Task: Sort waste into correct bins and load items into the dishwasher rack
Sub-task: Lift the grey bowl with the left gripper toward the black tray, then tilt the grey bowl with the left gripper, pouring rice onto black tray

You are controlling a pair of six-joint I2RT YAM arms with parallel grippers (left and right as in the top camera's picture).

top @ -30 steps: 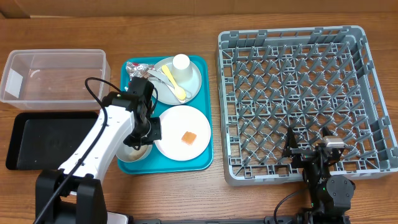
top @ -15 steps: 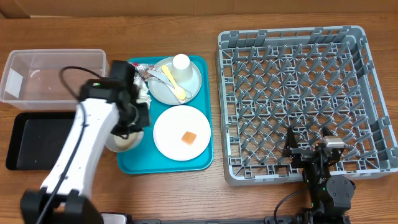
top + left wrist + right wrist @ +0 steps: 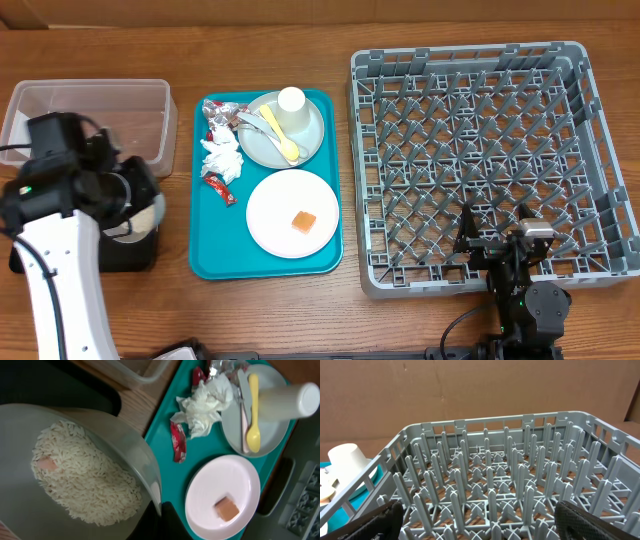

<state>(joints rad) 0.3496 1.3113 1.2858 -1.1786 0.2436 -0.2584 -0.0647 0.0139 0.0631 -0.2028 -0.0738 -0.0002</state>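
Note:
My left gripper [image 3: 162, 512] is shut on the rim of the white bowl [image 3: 125, 445], which holds rice [image 3: 85, 482] and a small orange bit. In the overhead view the bowl [image 3: 148, 218] hangs over the black tray [image 3: 135, 256], beside the clear tub [image 3: 90, 120]. On the teal tray [image 3: 335, 180] lie the napkin [image 3: 222, 160], foil [image 3: 217, 113] and red packet [image 3: 218, 188]. The grey-green plate [image 3: 305, 135] carries the cup [image 3: 291, 100], yellow spoon [image 3: 281, 136] and knife [image 3: 250, 119]. An orange cube [image 3: 303, 221] sits on the pale plate [image 3: 275, 212]. My right gripper [image 3: 485, 527] stands open at the rack's [image 3: 490, 160] front edge, holding nothing.
The rack [image 3: 495, 475] fills the table's right half, its upright pegs directly ahead of the right fingers [image 3: 600, 520]. My left arm covers much of the black tray. Bare wood shows between the teal tray and the rack.
My left arm has carried the bowl left off the teal tray to above the black tray, uncovering the napkin and red packet. The right arm has not moved.

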